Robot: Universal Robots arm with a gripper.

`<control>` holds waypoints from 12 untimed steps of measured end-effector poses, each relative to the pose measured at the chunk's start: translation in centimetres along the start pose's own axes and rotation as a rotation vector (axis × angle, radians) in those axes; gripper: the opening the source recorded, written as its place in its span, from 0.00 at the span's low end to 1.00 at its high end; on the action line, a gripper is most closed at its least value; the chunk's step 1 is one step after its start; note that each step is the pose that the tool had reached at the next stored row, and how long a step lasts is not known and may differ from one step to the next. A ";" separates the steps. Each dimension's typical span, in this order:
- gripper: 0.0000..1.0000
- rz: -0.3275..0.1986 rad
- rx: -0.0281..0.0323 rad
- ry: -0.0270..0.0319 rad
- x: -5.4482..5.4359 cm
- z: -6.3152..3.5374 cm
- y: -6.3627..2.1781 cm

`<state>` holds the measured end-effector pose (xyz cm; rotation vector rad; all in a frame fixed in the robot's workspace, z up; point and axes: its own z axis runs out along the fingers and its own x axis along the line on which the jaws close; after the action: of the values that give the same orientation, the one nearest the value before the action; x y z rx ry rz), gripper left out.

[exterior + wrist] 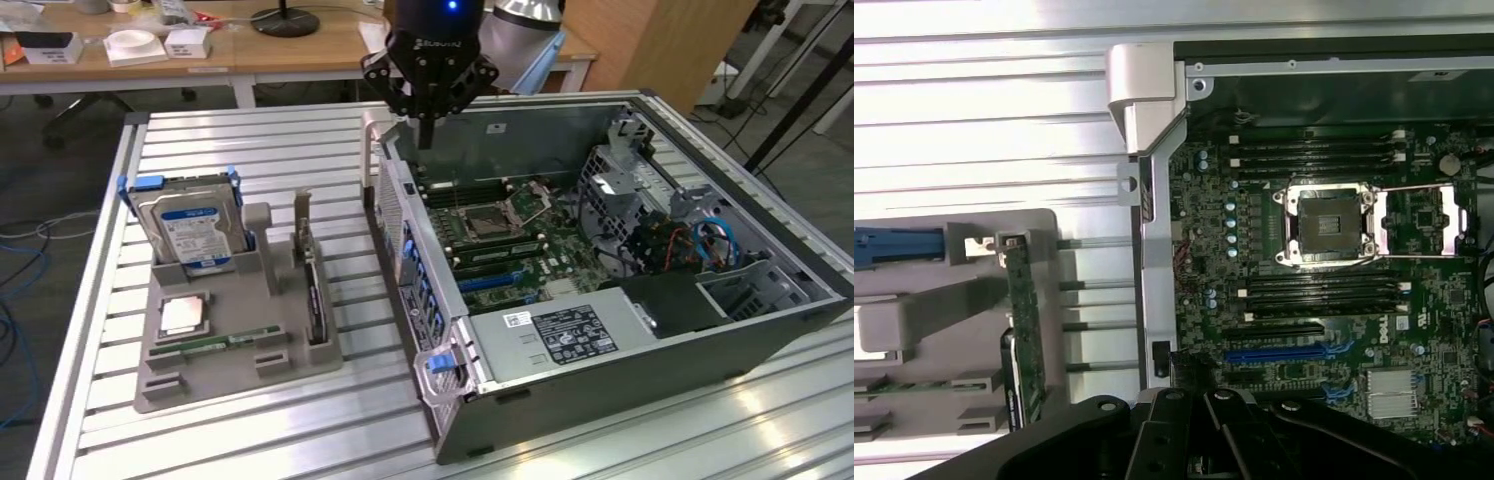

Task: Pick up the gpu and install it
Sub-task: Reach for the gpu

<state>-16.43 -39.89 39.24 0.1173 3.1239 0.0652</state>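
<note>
Arm vertical over computer case rear edge, jaws clenched, empty; gpu upright in gray holder alongside.

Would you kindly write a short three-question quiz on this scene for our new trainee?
1. Multiple choice: where is the gpu? A) upright in the grey holder; B) in a person's hand; C) inside a cardboard box.
2. True or false: the gripper hangs by the computer case, fingers shut, holding nothing.
3. Short answer: which blue-framed part stands in the same holder?
Key: 1 A; 2 true; 3 the hard drive.
</note>
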 end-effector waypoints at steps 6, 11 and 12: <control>0.11 0.000 0.0003 0.0010 0.2 0.00 -0.01; 0.11 0.000 0.0006 0.0019 0.3 0.00 -0.02; 0.11 0.000 0.0006 0.0020 0.3 0.00 -0.02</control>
<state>-16.75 -39.89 39.24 0.1174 3.1259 0.0644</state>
